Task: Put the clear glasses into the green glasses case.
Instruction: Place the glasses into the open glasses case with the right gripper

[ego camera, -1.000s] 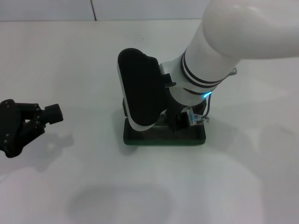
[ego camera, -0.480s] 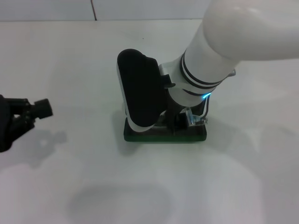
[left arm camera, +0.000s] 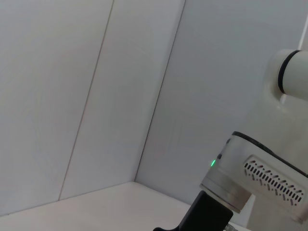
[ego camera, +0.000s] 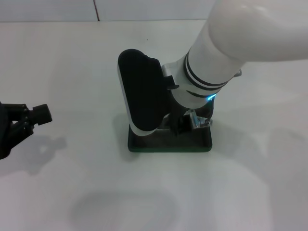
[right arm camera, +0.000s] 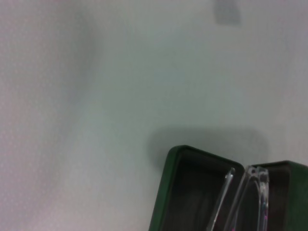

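Count: one pair of glasses, one case, two arms, one table.
Glasses: the clear glasses [right arm camera: 250,192] are see-through plastic, with thin curved arms and a thicker clear edge; in the right wrist view they stand over the open case, their lower parts inside its hollow. In the head view only a small clear piece [ego camera: 198,120] shows beside the right arm's wrist, above the case.
Case: the green glasses case [ego camera: 169,143] is a dark green hard box, rectangular with rounded corners, lying open on the table in front of the robot; its lining [right arm camera: 192,197] is dark and dull, like felt.
Right gripper: the right gripper [ego camera: 185,122] is down at the case, on the glasses; the big white arm and its black oblong cover hide most of the fingers, but they are closed on the glasses.
Left gripper: the left gripper [ego camera: 29,118] is black and blocky, off at the robot's left, well apart from the case and holding nothing; open or closed cannot be told.
Table: the table [ego camera: 72,57] is plain, smooth and white.
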Robot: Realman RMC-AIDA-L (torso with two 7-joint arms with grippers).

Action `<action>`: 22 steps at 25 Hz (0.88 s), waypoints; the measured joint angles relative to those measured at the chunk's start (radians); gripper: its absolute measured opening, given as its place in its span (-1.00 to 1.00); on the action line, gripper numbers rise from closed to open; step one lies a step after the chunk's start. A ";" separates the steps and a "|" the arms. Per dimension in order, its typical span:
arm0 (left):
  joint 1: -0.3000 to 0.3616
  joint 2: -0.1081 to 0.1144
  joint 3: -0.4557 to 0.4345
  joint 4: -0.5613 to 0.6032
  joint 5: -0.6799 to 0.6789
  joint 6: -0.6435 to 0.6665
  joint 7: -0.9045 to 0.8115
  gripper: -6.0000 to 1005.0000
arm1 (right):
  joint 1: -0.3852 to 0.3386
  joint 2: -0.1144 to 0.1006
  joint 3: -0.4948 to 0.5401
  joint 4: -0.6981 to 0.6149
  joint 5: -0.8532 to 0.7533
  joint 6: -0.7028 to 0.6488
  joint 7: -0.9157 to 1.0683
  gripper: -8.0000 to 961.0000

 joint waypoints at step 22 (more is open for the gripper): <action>0.009 -0.005 -0.009 -0.004 0.002 -0.001 0.007 -0.89 | -0.005 0.000 -0.005 -0.001 -0.001 0.001 -0.001 -0.73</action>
